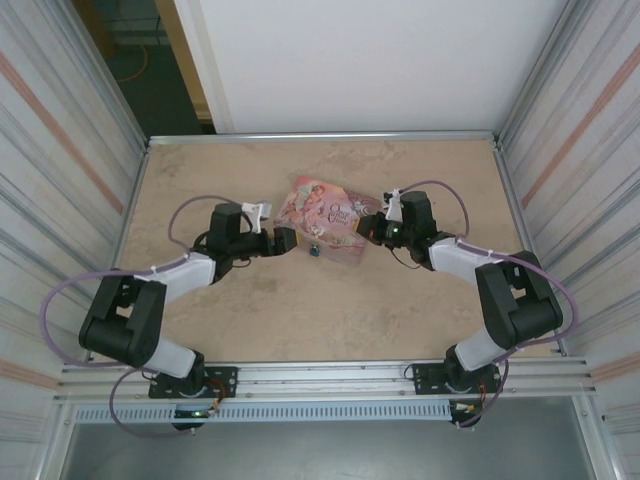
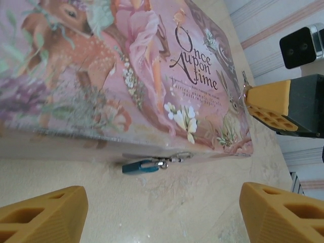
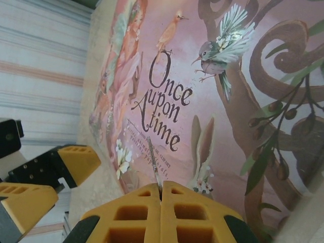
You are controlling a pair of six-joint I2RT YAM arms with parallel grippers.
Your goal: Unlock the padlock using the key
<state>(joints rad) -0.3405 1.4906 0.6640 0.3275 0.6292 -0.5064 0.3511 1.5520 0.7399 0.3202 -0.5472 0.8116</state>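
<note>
Your left gripper [image 2: 162,200] sits low over the surface [image 1: 300,310], with its jaws spread wide and facing the long side of the pink tin [image 2: 126,76]. The dark-blue padlock [image 2: 140,166] hangs from the latch, right against that side wall. Its silvery shackle reaches to the tin. The padlock is ahead of the spread jaws and touches neither of them. From above, you find it at the tin's near edge, between the two grippers. Your right gripper [image 3: 161,191] is at the tin's right end, jaws pressed together and pinching the key [image 3: 156,172]. The key's thin silvery blade sticks out past the pads, over the lid's corner and apart from the padlock.
</note>
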